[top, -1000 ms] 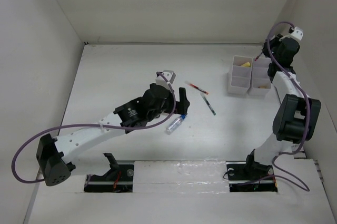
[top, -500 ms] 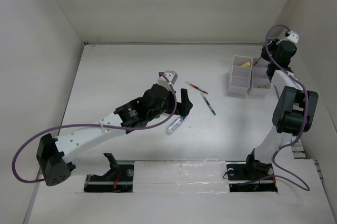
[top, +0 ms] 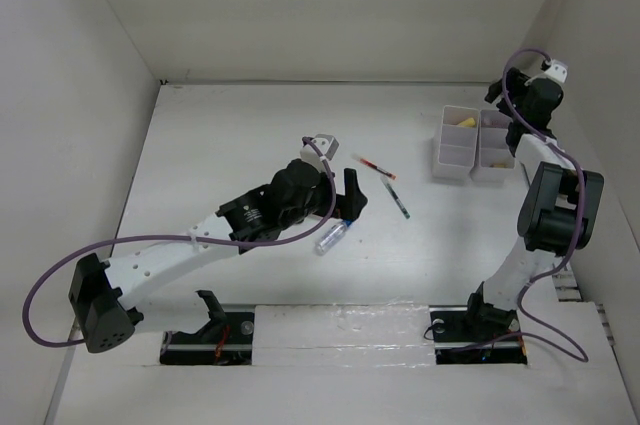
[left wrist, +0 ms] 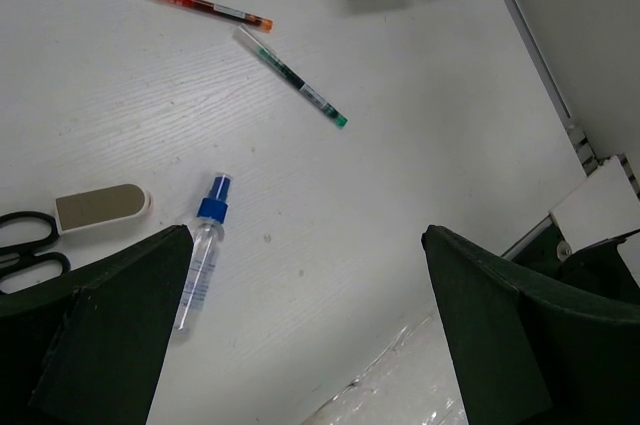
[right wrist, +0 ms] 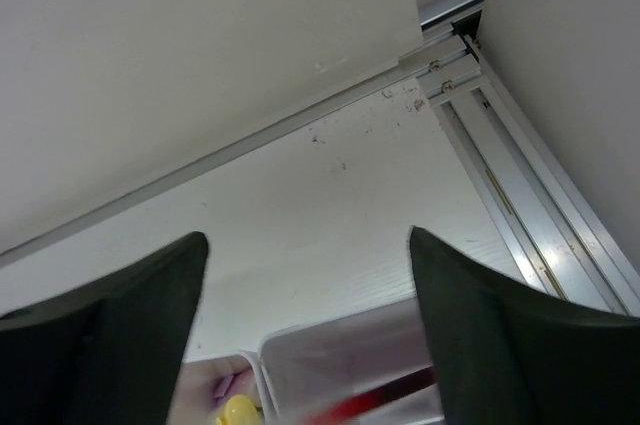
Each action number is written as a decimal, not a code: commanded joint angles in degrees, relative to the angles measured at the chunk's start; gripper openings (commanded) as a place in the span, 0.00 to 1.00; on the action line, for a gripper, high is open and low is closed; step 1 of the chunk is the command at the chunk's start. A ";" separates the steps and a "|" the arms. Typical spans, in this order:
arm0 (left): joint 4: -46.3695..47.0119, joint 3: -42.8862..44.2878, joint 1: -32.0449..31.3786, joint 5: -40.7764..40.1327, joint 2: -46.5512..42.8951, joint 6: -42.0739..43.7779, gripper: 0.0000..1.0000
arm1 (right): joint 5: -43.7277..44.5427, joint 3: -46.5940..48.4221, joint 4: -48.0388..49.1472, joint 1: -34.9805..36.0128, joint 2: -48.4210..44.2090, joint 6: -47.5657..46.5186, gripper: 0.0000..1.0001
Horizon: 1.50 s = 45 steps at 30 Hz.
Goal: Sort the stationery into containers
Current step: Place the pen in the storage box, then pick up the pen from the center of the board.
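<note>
A small clear bottle (left wrist: 203, 250) with a blue cap lies flat on the white worktop (left wrist: 430, 145). The left tool (left wrist: 305, 330) hangs right over the bottle. Its two fingers (left wrist: 110, 315) are wide apart, with the bottle's bottom end close to one finger. They hold nothing.

A beige block (left wrist: 100, 208) lies near the bottle's cap. The black scissors (left wrist: 25, 245) lie just past the block, on the side away from the bottle. Only their handles show.

A green pen (left wrist: 292, 77) lies a little way beyond the bottle's cap. A red pen (left wrist: 195, 2) lies beyond that, farther from the bottle. The two pens do not touch.

Two white bins stand side by side, well apart from the bottle, toward the back of the worktop. The bin nearer the bottle (top: 457, 142) has something yellow (top: 466, 122) in its back part. The bin farther from the bottle (top: 493, 145) has something red (right wrist: 360, 400) in it, too blurry to name.

The right tool (right wrist: 305, 330) hangs above that farther bin, a long way from the bottle. Its fingers (right wrist: 500, 345) are spread apart, and nothing is between them.
</note>
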 commanded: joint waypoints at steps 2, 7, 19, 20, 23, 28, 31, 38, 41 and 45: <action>0.50 0.73 0.02 -1.87 0.87 -1.58 1.00 | -1.26 -1.48 5.09 -0.47 -5.63 -0.53 0.98; -1.61 4.93 1.59 -2.32 7.10 -3.44 1.00 | 1.80 -4.12 5.09 1.37 -13.72 1.57 1.00; -10.39 26.90 0.02 0.76 32.66 -14.23 1.00 | 14.29 -5.71 -22.84 14.03 -36.66 8.24 1.00; -11.18 28.75 0.02 0.76 34.95 -15.03 1.00 | 14.29 -6.93 -25.04 14.81 -37.81 8.95 1.00; -13.47 34.73 0.02 0.24 42.34 -17.14 1.00 | 10.96 -10.96 -26.11 14.82 -42.72 10.97 1.00; -16.02 40.62 -1.12 -0.30 49.55 -25.40 1.00 | 9.64 -14.41 -27.43 15.35 -46.87 10.98 1.00; -17.86 43.69 -2.79 -4.14 53.32 -31.36 1.00 | 8.06 -15.02 -28.22 15.35 -46.87 10.98 1.00; -26.48 54.52 -3.50 -9.44 61.86 -39.47 1.00 | 4.54 -16.34 -28.22 15.35 -50.47 10.98 1.00; -29.29 57.24 -3.50 -11.55 63.62 -42.11 0.96 | 4.01 -16.87 -28.84 15.35 -52.93 11.50 1.00; -34.12 61.89 -3.50 -13.91 68.35 -43.78 0.92 | 1.46 -16.87 -29.97 15.35 -55.57 12.12 1.00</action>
